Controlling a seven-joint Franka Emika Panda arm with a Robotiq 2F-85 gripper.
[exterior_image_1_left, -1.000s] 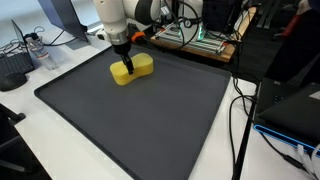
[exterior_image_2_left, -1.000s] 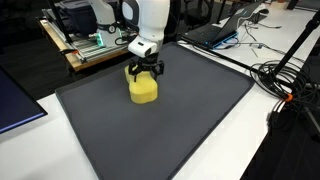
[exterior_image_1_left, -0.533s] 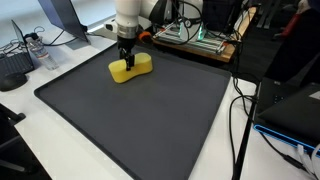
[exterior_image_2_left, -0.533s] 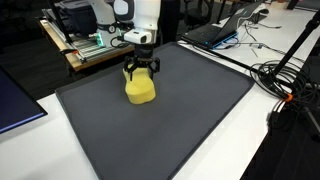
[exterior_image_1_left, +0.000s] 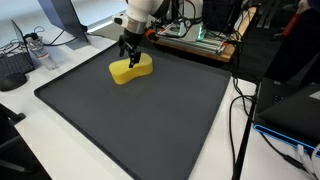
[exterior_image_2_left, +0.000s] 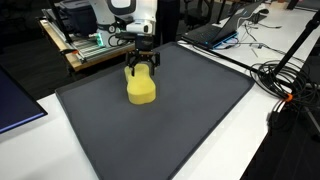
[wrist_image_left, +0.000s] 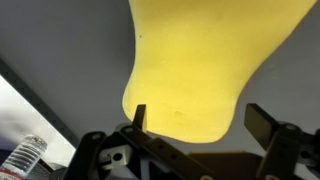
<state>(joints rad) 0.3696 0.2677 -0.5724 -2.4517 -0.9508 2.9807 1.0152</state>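
We find the black two-fingered gripper (exterior_image_1_left: 127, 54) hanging just above the yellow peanut-shaped foam block (exterior_image_1_left: 131, 68), in the upper left of both exterior views. Its fingers stand wide apart and hold nothing. In the wrist view the two dark fingertips (wrist_image_left: 139, 118) sit along the lower edge of the frame, one at each side, and the block (wrist_image_left: 210, 60) fills the upper middle of that frame. From above, in an exterior view, the gripper (exterior_image_2_left: 141, 68) is centred over the far half of the block (exterior_image_2_left: 141, 90). We cannot tell whether the tips graze its top or hang just clear of it.

The block lies flat on the large dark grey mat (exterior_image_1_left: 150, 120), near the mat's far edge, and none of it is raised. The mat covers most of a white table (exterior_image_1_left: 45, 140). A clear plastic bottle (wrist_image_left: 25, 158) shows in the lower left corner of the wrist view, off the mat.

We judge the work to be at an early point. The gripper is lined up over the block, but no grip is made, and the block has not yet been lifted or carried anywhere on the mat
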